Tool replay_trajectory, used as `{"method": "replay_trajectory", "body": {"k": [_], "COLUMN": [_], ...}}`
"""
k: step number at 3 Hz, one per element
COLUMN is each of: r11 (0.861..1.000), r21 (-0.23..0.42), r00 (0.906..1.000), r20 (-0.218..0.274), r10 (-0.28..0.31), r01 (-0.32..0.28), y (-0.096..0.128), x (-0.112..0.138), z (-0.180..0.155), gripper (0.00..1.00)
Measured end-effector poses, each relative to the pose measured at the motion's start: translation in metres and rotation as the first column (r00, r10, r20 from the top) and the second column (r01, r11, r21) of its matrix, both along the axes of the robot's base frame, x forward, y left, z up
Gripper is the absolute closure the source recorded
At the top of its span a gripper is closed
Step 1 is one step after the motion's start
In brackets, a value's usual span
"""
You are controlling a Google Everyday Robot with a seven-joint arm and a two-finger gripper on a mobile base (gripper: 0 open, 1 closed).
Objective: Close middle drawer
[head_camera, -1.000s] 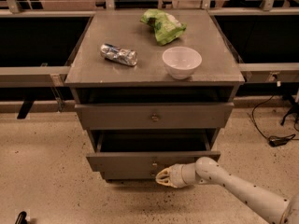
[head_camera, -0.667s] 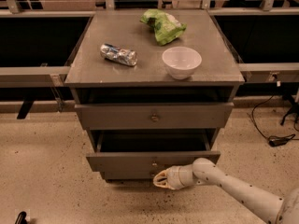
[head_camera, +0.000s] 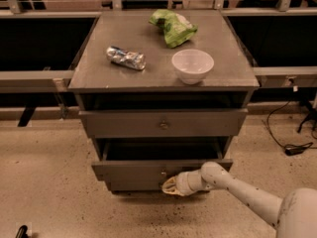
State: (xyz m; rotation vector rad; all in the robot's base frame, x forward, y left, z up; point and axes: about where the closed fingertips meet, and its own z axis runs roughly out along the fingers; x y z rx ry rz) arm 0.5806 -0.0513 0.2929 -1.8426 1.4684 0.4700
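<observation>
The middle drawer (head_camera: 133, 170) is a wide grey drawer with a small round knob. It stands pulled out from the cabinet, with its dark inside showing above the front. The taller top drawer (head_camera: 163, 123) above it sits nearly flush. My gripper (head_camera: 171, 185), on the end of a white arm coming from the lower right, is at the bottom edge of the middle drawer's front, just below and right of the knob. It looks to be touching the front. The lowest drawer front (head_camera: 133, 185) shows as a narrow strip partly behind the gripper.
On the cabinet top (head_camera: 99, 73) lie a crushed silver can (head_camera: 126, 57), a white bowl (head_camera: 192, 65) and a green chip bag (head_camera: 173, 26). Grey rails run left and right behind the cabinet. A black cable (head_camera: 290, 145) lies on the speckled floor at the right.
My gripper has edged slightly left and up, closer against the middle drawer's front. The drawer front stands about where it was.
</observation>
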Motion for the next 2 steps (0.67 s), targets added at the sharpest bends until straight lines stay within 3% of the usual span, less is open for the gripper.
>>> {"method": "replay_trajectory", "body": {"k": [2], "r11": [1.0], "r21": [0.007], "r00": [1.0], "r20": [-0.008], "r10": [0.003], "r01": [-0.003], "y": [-0.0018], "x": [0.0036], "z": [-0.0036], "gripper": [1.0]}}
